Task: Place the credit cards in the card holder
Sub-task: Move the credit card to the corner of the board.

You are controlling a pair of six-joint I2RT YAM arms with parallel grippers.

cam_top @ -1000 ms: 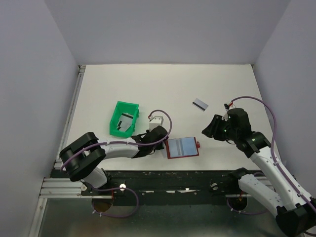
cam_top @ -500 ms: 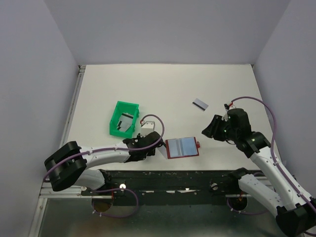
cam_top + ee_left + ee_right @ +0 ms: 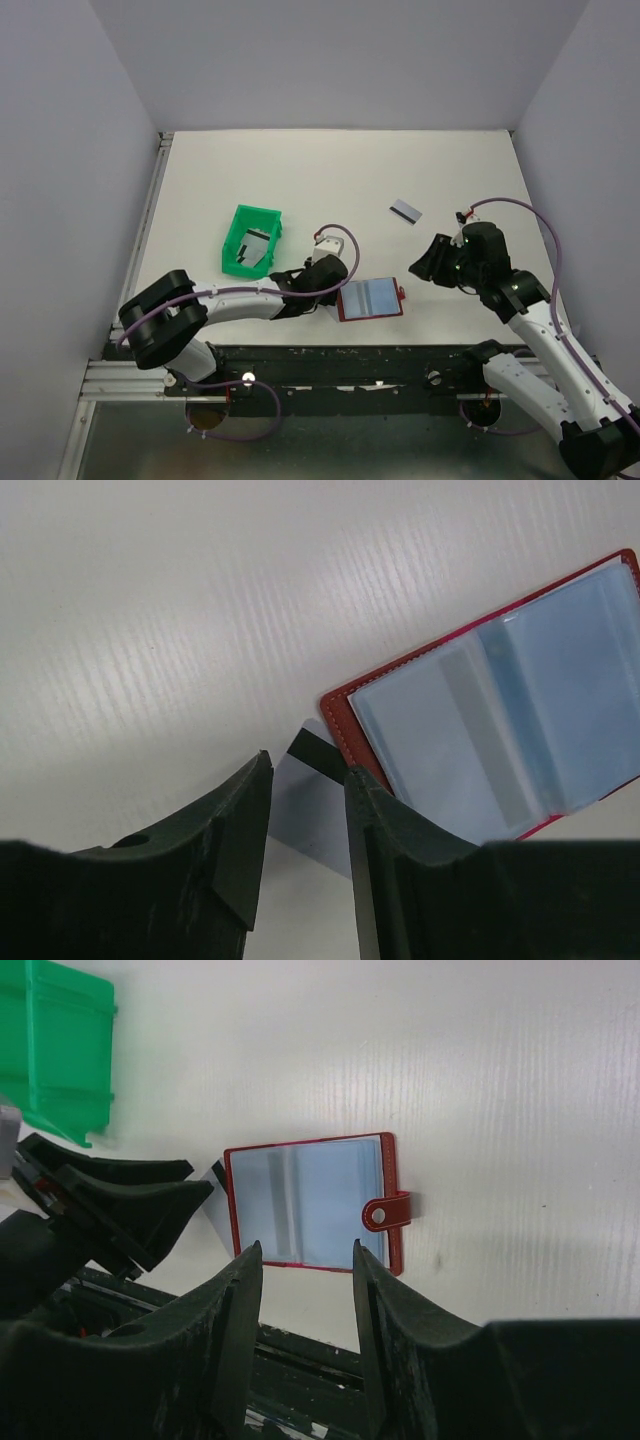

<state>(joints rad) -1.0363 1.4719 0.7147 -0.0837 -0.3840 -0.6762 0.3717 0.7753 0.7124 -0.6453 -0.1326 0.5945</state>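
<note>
Left gripper (image 3: pixel 306 785) is part open over one credit card (image 3: pixel 312 815), dark stripe leading, and the card's front edge is right at the left rim of the card holder (image 3: pixel 500 705), which lies open flat near the front of the table (image 3: pixel 330 180), pale blue sleeves up. The card's corner touches or tucks just under the red border, I can't tell which, so I'd call this one not yet in. Whether any sleeve already holds a card is hard to read through the plastic. Plenty left to do: a second card (image 3: pixel 404 211) lies alone further back, well apart from the holder, and more cards (image 3: pixel 256 246) sit in the green tray (image 3: pixel 233 238) beside the left arm. Right gripper (image 3: pixel 307 1255) hovers on the clasp side of the holder, jaws wide, nothing between them. The snag as I see it: the card is meeting the outer edge, not a sleeve mouth, and the holder lies loose, so a push may just slide it
</note>
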